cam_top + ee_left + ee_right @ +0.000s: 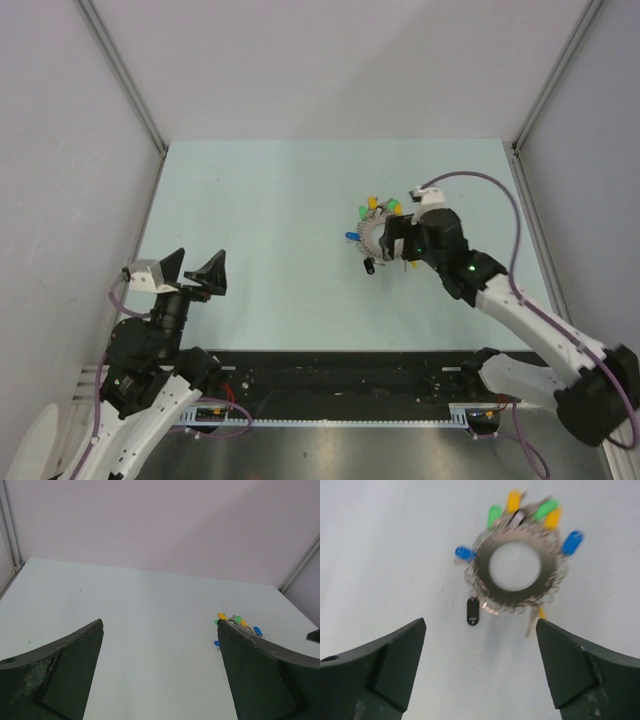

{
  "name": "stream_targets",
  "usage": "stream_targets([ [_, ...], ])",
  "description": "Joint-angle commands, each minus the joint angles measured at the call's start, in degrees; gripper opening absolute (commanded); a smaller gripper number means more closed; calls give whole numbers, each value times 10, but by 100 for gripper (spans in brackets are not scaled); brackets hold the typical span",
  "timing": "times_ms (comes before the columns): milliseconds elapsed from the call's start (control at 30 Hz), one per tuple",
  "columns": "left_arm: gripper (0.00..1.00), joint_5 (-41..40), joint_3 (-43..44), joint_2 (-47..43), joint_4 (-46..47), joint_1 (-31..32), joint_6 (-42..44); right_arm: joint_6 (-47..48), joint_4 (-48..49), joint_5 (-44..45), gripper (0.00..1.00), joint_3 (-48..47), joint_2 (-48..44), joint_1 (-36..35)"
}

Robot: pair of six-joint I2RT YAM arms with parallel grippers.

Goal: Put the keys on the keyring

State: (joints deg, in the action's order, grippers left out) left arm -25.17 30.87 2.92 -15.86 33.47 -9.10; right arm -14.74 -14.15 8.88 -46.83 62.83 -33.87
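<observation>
The keyring [515, 594], a grey coiled metal loop, lies flat on the table just ahead of my right gripper [480, 630]. That gripper is open with nothing between its fingers. The keys fan out round the keyring's rim: green [494, 515], yellow [513, 501], blue [572, 542] and black [473, 611] heads. A bare key shank with a yellow head [540, 613] pokes out beside the right fingertip. In the top view my right gripper [393, 244] hovers over the keyring [371, 232]. My left gripper [195, 270] stands open far to the left; in its wrist view it [160, 625] frames bare table, with the keys [237, 620] distant.
White walls with metal corner posts [125, 75] close in the pale table [260, 230] on three sides. A black rail [340, 385] runs along the near edge between the arm bases.
</observation>
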Motion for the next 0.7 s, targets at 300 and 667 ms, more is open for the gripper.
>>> stream_targets([
  [300,100,-30,0,-109,-75,-4,-33,2,-180,192,100,3,-396,106],
  [667,100,-30,-5,-94,-64,-4,-23,-5,-217,336,100,14,-606,105],
])
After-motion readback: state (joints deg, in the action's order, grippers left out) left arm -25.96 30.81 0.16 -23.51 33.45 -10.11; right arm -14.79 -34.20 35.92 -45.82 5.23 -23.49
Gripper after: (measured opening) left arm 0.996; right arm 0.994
